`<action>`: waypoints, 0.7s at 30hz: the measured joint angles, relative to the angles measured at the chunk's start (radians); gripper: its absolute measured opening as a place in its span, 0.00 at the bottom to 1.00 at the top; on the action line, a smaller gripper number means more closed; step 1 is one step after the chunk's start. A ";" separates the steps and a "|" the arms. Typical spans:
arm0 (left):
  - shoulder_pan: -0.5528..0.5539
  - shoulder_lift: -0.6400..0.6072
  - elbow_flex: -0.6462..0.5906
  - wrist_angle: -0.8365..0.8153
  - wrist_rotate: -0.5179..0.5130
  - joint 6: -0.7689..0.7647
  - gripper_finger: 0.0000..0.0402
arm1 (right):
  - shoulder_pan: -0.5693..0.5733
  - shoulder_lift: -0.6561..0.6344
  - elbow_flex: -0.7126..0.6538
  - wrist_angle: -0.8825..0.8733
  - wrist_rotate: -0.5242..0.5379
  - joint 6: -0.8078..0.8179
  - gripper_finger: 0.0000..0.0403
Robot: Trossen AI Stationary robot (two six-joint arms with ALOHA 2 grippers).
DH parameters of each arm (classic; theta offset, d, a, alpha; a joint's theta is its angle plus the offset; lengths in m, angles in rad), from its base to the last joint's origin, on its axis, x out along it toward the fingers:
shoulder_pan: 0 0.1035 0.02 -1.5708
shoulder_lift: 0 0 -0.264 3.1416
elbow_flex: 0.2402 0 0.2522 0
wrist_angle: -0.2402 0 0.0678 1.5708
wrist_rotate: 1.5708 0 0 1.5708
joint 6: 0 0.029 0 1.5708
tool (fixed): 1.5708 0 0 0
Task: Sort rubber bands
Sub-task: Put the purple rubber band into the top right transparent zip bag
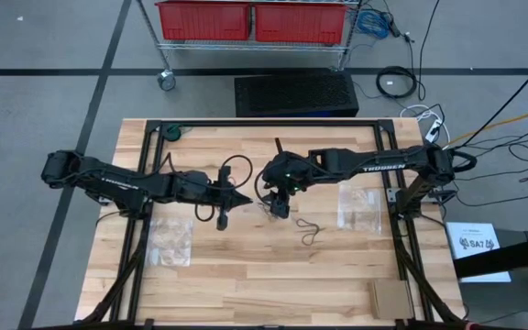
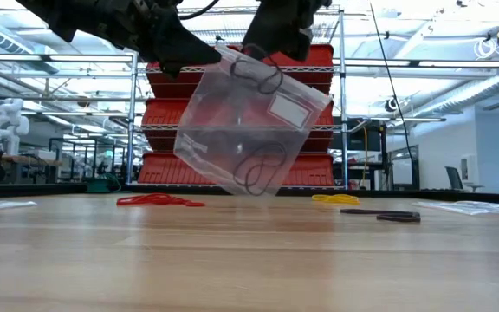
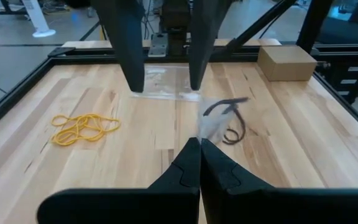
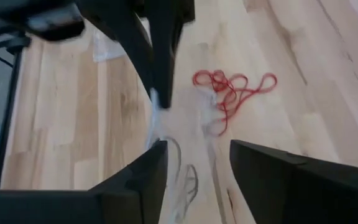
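A clear plastic bag (image 2: 249, 130) hangs tilted above the table with black rubber bands (image 2: 258, 169) inside it. My left gripper (image 2: 193, 56) is shut on its upper corner. My right gripper (image 4: 194, 165) is open just above the bag's top edge, with nothing between its fingers; in the left wrist view its fingers (image 3: 135, 62) stand ahead. Loose on the table lie red rubber bands (image 4: 232, 90), yellow rubber bands (image 3: 82, 127) and a few black rubber bands (image 1: 310, 229). My left gripper pinches the bag's upper corner (image 4: 156, 102) between its two shut fingers. It comes from the table's left, slanting a little downward. The bag hangs below the fingers, tilted and clear of the table.
Two more clear bags lie flat on the table, one near left (image 1: 170, 240) and one right (image 1: 360, 206). A small cardboard box (image 1: 392, 295) sits at the near right corner. A black frame (image 1: 264, 124) runs around the table's edges.
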 joint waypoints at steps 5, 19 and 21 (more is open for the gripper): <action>0.000 0.000 0.000 0.000 0.000 0.000 0.00 | -0.005 0.000 0.000 -0.039 0.043 0.000 0.42; 0.000 0.000 0.002 -0.006 0.000 -0.001 0.00 | 0.058 -0.065 0.053 -0.307 0.088 0.033 0.41; 0.000 0.000 0.002 -0.008 0.000 -0.001 0.00 | 0.104 -0.065 0.052 -0.338 0.143 0.058 0.39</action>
